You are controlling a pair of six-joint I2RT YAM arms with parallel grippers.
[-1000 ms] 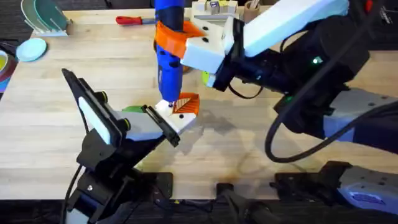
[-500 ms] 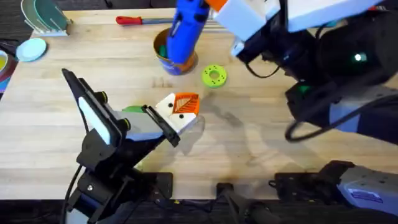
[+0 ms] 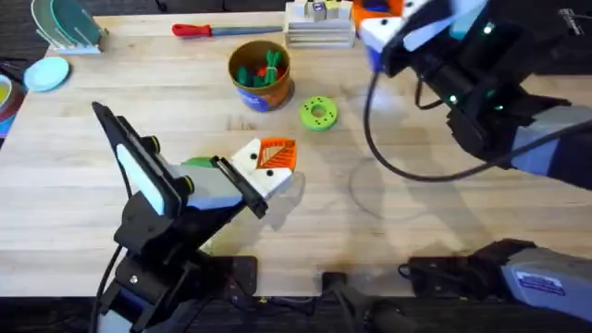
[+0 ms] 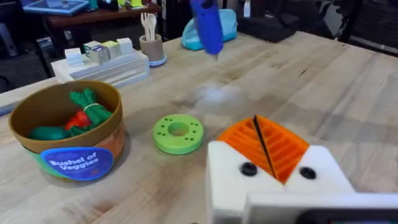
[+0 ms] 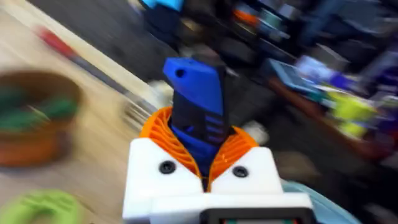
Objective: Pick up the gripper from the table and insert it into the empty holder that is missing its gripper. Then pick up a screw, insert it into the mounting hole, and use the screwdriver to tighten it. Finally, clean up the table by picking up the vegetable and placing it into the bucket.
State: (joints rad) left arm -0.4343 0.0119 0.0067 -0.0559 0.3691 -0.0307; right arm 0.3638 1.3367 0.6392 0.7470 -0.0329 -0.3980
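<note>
- Now I see the wooden table (image 3: 83, 199) with the bucket (image 3: 261, 78) at the far side, a green disc (image 3: 318, 113) beside it.
- My right gripper (image 5: 206, 171) is up at the far right, squeezing the screwdriver (image 5: 196, 109).
- My left gripper (image 3: 273, 166) sits low near the middle; I cannot tell its jaws.

The right gripper (image 5: 208, 177) clamps the screwdriver (image 5: 196, 118), hiding its lower body between the orange pads; the surroundings there are smeared with blur. Overhead, the right arm is cut off by the top edge. From the left wrist the screwdriver (image 4: 206, 26) is blurred and its top is cropped. The left arm covers most of a green piece (image 3: 196, 162) on the table
</note>
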